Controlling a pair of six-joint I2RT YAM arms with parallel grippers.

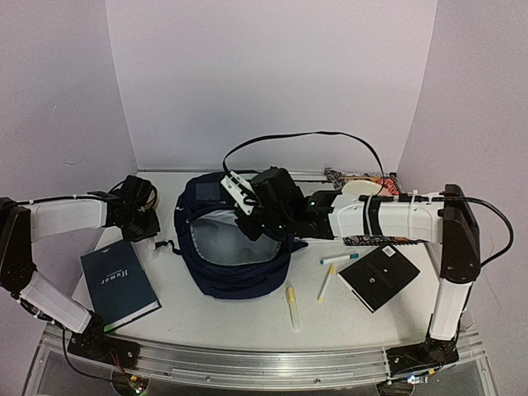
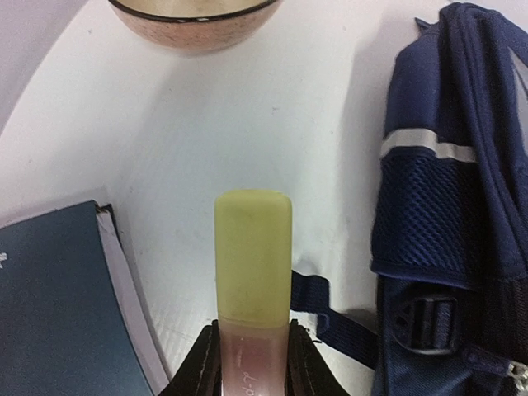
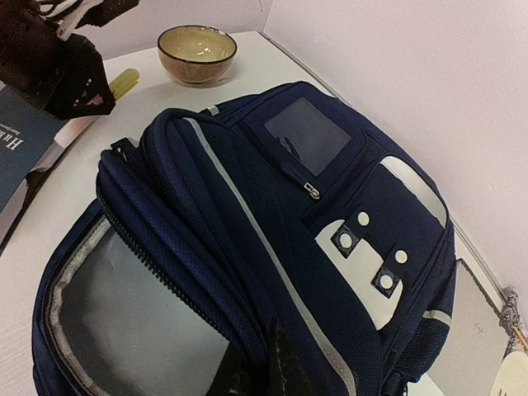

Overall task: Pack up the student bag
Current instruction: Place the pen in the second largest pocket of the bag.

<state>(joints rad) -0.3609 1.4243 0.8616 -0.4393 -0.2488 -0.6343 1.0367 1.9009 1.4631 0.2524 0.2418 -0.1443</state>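
Top view high, looking down, both wrist views close, all share the student bag (image 1: 239, 285)

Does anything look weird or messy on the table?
Nothing looks spilled or broken. The odd one out is a speckled bowl on the table just beyond the left claw, near the student bag. The other things look like school stuff. That claw holds a yellow-capped marker.

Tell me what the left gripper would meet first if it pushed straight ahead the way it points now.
Likely the tabletop; the left gripper, holding the yellow-capped marker, points down toward it.
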